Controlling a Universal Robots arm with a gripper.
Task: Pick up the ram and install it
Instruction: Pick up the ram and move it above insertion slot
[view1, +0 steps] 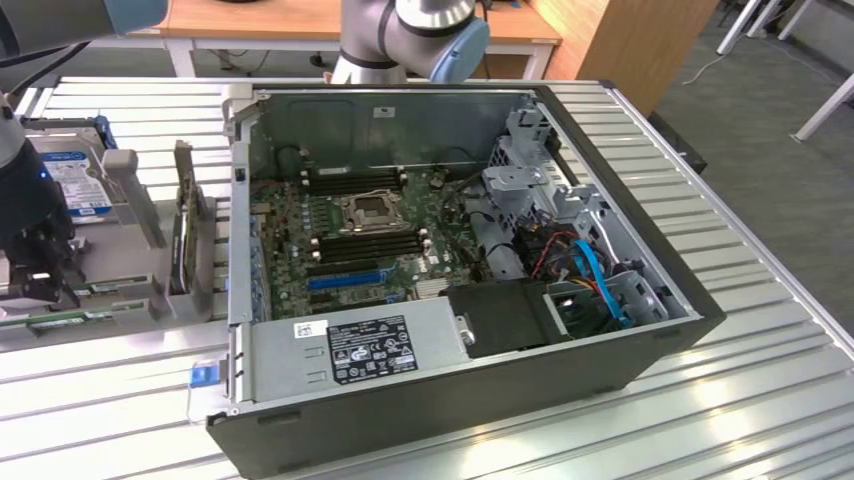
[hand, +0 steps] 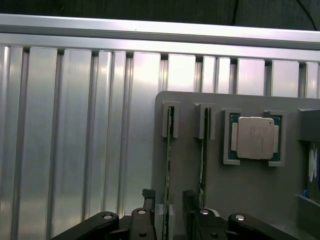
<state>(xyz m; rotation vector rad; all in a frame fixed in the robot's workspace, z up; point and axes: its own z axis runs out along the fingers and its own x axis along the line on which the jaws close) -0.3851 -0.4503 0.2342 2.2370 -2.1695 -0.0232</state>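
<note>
While the arm (view1: 400, 35) reaches out to the exterior view's left side of the slatted metal table (view1: 747, 400), its gripper (view1: 38, 285) hangs low over a grey holder (hand: 250, 190) that lies flat on the slats. The jaws are spread wide and grip nothing.

From the wrist view, the gripper (hand: 169, 202) sits right over one end of the ram (hand: 169, 150), a thin green stick standing on edge in a narrow groove of the holder. The two dark fingers (hand: 190, 200) stand one on each side of the stick, with a little gap on both sides, so they straddle it without touching. A second stick (hand: 203, 150) stands on edge in the next groove, just beside the first and parallel to it, outside the span of the jaws. Past that, a CPU (hand: 255, 137) with a silver lid lies flat in a square pocket of the same holder.

Well apart from all this, in the middle of the table, the open case (view1: 441, 420) lies on its side with the motherboard (view1: 360, 235) facing up. Black memory slots (view1: 363, 245) run across the board, with a blue slot (view1: 350, 278) nearby. A hard drive (view1: 74, 185) with a blue label stands at the far end of the holder, beside the case.
</note>
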